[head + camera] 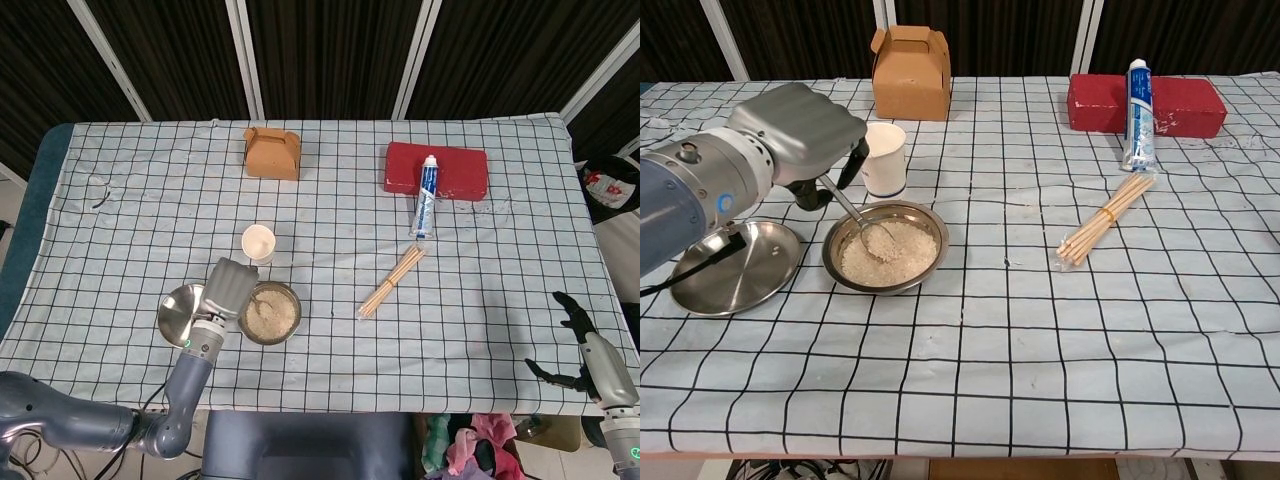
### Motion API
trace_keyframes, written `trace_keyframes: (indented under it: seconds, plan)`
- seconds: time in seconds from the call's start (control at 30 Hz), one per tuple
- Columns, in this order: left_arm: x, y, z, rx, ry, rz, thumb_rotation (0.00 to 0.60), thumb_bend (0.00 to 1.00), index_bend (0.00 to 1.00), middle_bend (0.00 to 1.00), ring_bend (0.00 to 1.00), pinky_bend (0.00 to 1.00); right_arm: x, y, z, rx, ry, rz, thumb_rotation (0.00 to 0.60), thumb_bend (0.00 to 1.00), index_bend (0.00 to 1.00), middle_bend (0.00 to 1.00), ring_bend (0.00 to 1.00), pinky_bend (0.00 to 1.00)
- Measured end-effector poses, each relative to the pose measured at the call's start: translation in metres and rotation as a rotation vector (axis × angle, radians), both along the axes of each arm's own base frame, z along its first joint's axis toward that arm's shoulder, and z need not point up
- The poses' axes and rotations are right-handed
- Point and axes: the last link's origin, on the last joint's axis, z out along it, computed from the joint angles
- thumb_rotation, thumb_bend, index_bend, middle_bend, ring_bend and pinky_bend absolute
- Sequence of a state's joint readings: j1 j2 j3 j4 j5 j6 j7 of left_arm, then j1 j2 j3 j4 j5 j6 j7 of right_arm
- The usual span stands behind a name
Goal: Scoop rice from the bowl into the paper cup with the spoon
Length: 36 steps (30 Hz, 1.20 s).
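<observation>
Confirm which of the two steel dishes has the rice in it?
The bowl right of the flat steel lid, just in front of the paper cup. It holds rice and the spoon; the lid lies bare.

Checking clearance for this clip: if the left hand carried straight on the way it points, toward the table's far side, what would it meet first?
Probably the white paper cup, standing just beyond the left hand, which holds the metal spoon in the steel rice bowl. Depth is unclear; it might pass beside it.

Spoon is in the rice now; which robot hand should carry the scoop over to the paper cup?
Left. The left robot hand already holds the spoon in the bowl, beside the paper cup. The right robot hand hangs empty off the table's far corner.
</observation>
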<state>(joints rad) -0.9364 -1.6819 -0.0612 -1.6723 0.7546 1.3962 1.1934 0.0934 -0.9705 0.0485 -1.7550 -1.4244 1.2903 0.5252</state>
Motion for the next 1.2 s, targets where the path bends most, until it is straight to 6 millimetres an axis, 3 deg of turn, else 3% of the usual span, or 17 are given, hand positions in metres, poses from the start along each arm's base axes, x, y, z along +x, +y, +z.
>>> trace_keyframes:
  seconds: [1.2]
  plan:
    - [-0.027,-0.003,0.015,-0.025,-0.322,0.054,0.6,0.5,0.78,1.0,1.0,1.0,0.0,0.0,0.0,0.0,0.011,0.003,0.6,0.17,0.0,0.0,0.0,0.18]
